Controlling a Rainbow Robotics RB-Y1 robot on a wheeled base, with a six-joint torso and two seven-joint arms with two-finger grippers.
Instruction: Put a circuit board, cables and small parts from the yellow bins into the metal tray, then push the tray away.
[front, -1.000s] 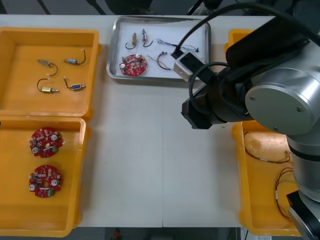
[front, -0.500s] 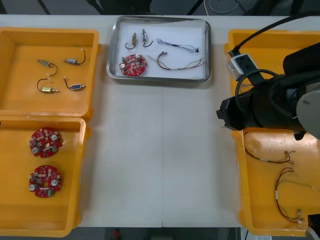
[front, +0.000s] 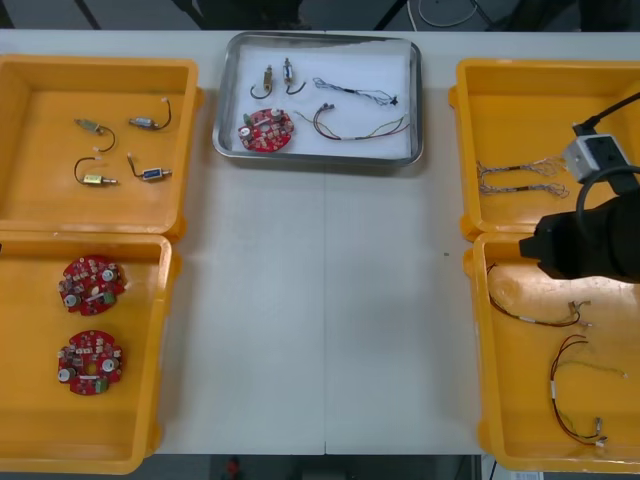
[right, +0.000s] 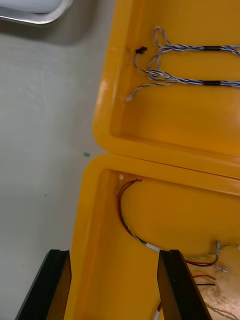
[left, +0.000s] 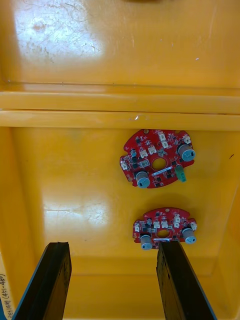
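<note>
Over the inner wall of the near right bin (right: 100, 210), my right pincer (right: 112, 287) hangs wide open with nothing in it. One finger is above the bench (right: 45, 150), the other above the bin's floor, where red and yellow cables (right: 120, 210) lie. Beyond that, the far right bin (right: 165, 125) holds twisted blue and white cables (right: 175, 48). From above I see the right arm (front: 590, 250) at the bench's right edge, across both right bins.

My left pincer (left: 112, 282) is also spread open and empty. It hovers over the near left bin (left: 60, 190), with two round red circuit boards (left: 157, 157) lying beyond its fingertips.

The metal tray (front: 222, 110), white inside, sits at the far middle of the bench between the two far bins. It holds one circuit board (front: 266, 130), two small metal parts (front: 277, 78), a thin cable (front: 355, 92) whose colours I cannot make out, and a red and yellow cable (front: 360, 131). Neither pincer is near it. The far left bin (front: 50, 90) has four small metal parts (front: 146, 122) scattered on its floor.
</note>
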